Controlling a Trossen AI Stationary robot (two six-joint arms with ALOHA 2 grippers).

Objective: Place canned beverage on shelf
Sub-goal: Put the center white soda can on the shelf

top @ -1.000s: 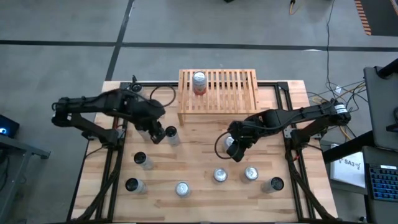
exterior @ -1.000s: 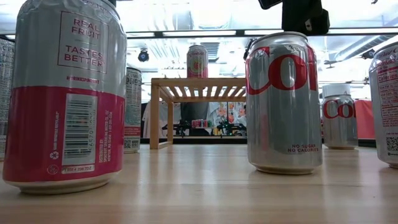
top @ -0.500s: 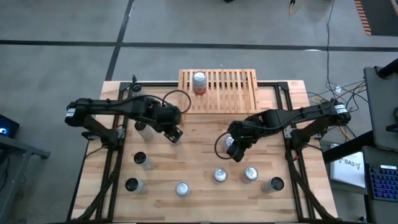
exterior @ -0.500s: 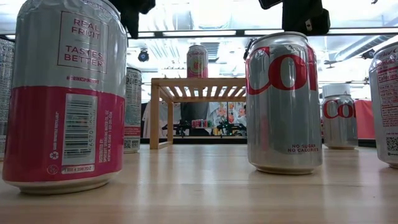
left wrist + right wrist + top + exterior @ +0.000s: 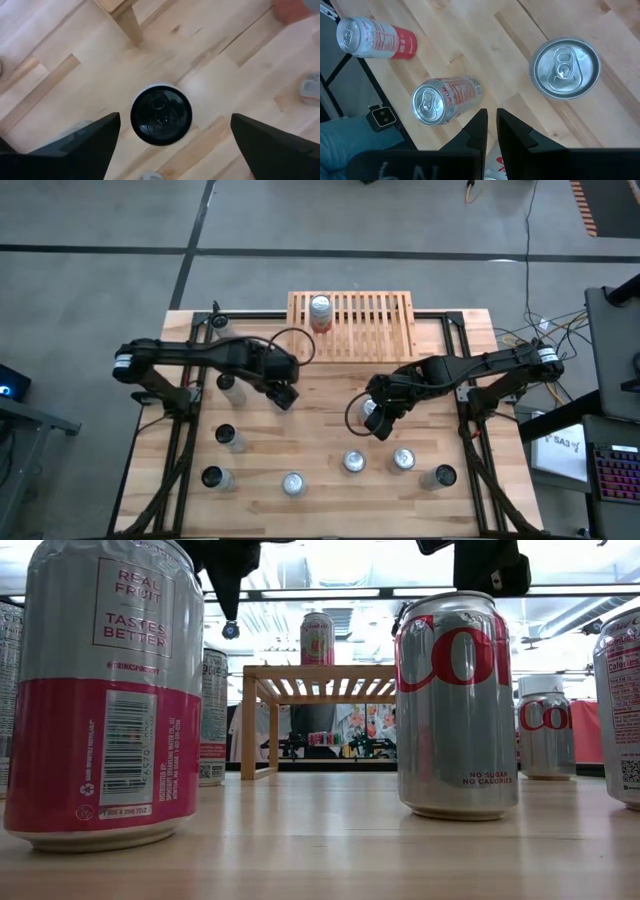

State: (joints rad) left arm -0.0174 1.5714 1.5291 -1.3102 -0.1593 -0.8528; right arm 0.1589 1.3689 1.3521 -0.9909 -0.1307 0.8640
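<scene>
The shelf [image 5: 350, 326] sits at the far middle of the table [image 5: 320, 430], and it has one pink can [image 5: 320, 311] standing upright near its left end. The rest of the slats are bare.

The left gripper [image 5: 283, 392] hangs just in front of the shelf's left leg, right over a black-top can [image 5: 161, 115] standing on the table. Its fingers [image 5: 95, 137] are spread wide to either side of that can and aren't touching it. I'd say this is the pick-up step: lined up above the next can, nothing grasped. The next move looks like a straight drop until the fingers flank the can's body, then a firm close, then a lift high enough to clear the shelf's front edge and a set-down on a free slat beside the pink can.

The right gripper [image 5: 378, 416] waits over the right middle of the table, with its fingers [image 5: 479, 131] pinched nearly together and nothing between them. A silver can [image 5: 369, 409] stands partly under it.

My count is one shelf, two arms and one can shelved. On the table I make out eight cans in plain sight from above, plus the silver one under the right gripper and the black-top one under the left. That makes ten, though the arms could be hiding another.
</scene>
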